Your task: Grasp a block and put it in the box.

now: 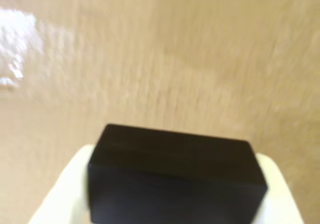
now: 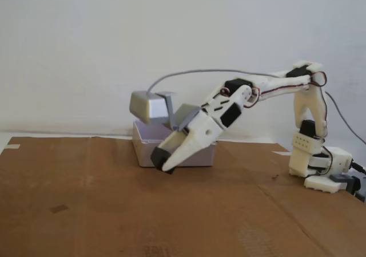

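A white robot arm reaches across a brown cardboard-covered counter (image 2: 114,211) from its base at the right of the fixed view. Its fingers (image 2: 163,164) point down and to the left, clenched around a small black block (image 2: 157,155). The block is lifted clear of the counter, hanging just in front of the box (image 2: 200,153), a low pale lavender-grey tray that stands behind the fingers, against the white wall. From this side view the block overlaps the box's front wall near its left end, so it seems to sit in front of the box and not yet above its opening.

In the wrist view the block (image 1: 175,176) fills the lower middle of the picture, with white finger (image 1: 65,194) parts showing on both sides of it. Its long side runs left to right across that view, crosswise to the fingers. Behind it is only blurred tan cardboard; the box does not show there.

A grey camera module (image 2: 147,106) rides above the fingers on a grey cable.

As a judgement: the block is held and is being carried. The box lies behind and slightly above the block, so the next move probably needs to raise the block over the near wall and carry it farther back before letting go.
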`<action>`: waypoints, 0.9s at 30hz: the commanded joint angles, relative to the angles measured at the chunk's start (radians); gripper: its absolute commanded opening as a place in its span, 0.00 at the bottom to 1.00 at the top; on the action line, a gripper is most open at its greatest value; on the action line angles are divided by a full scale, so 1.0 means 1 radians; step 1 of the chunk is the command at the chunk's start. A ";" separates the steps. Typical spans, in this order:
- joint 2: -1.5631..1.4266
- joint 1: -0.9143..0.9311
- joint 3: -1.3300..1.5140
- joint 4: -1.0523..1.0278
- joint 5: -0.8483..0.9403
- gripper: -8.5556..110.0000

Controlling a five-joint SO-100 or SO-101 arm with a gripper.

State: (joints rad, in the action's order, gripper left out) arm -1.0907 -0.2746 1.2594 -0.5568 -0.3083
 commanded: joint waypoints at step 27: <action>-0.218 0.189 -0.249 -0.121 0.066 0.07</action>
State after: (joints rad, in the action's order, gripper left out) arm -1.0922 -0.1135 1.1428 -0.6703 -0.2546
